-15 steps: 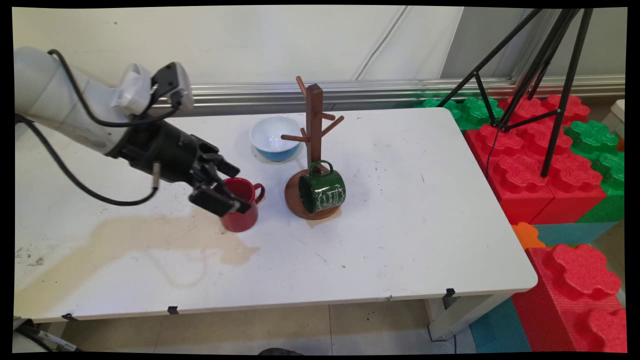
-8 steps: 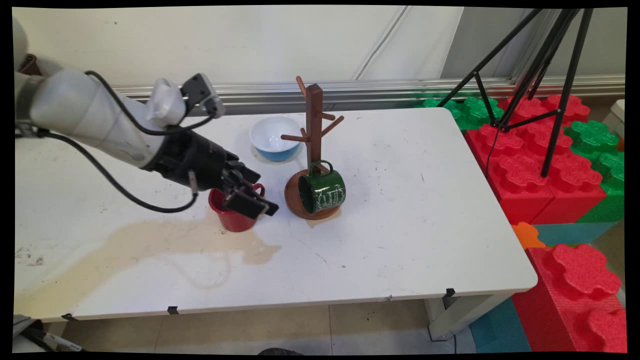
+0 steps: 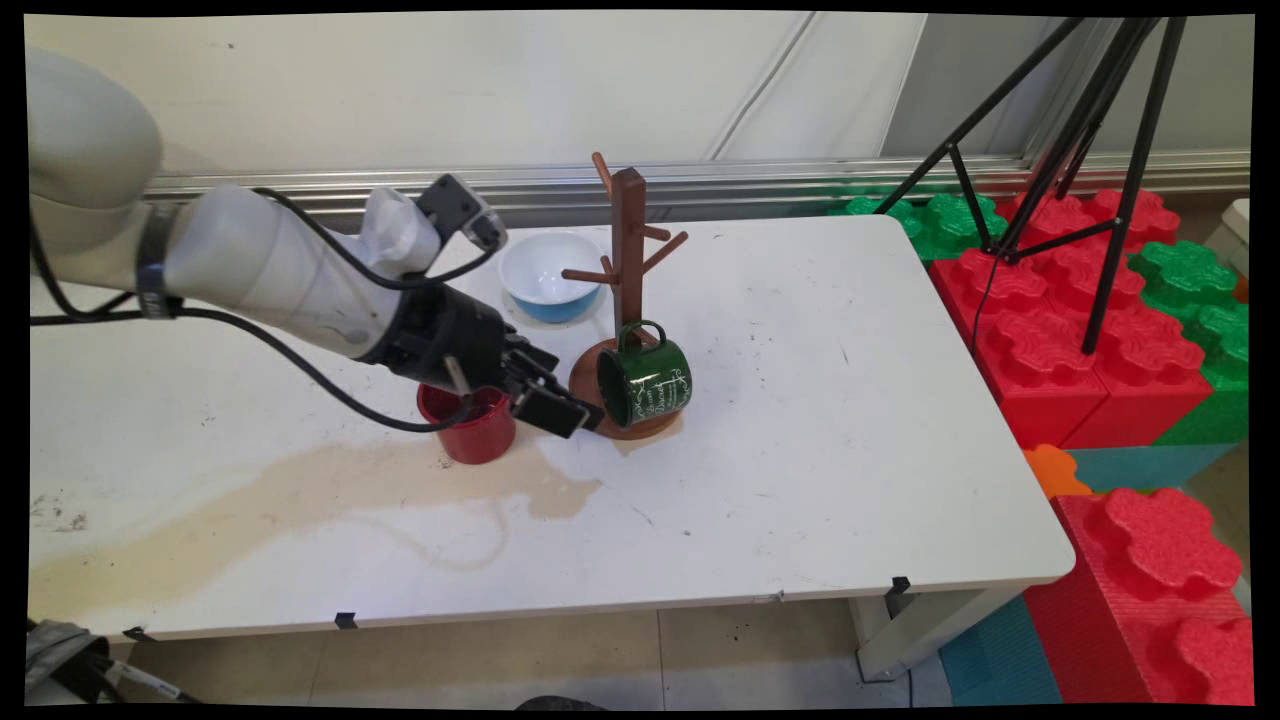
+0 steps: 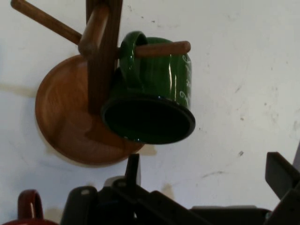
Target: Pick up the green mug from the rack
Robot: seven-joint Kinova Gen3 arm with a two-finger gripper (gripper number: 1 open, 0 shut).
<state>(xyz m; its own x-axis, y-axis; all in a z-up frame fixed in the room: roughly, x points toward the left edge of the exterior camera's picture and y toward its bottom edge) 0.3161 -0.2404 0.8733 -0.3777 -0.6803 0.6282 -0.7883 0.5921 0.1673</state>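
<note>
Fingers (image 4: 280, 174) spread wide apart, holding nothing; gripper (image 3: 560, 407) hovers between the red mug (image 3: 470, 432) on its left and the green mug (image 3: 645, 382), which hangs by its handle on a low peg of the wooden rack (image 3: 626, 260). A bowl (image 3: 550, 275) sits behind, on the table (image 3: 800, 420)

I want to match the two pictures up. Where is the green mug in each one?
Main view: the green mug hangs by its handle from a low peg of the wooden mug tree, near the table's middle, just right of the claw.
Hand view: the green mug fills the upper middle, its dark opening facing the camera.
Shared landmark: the mug tree's round wooden base, beside the mug in both.
</note>
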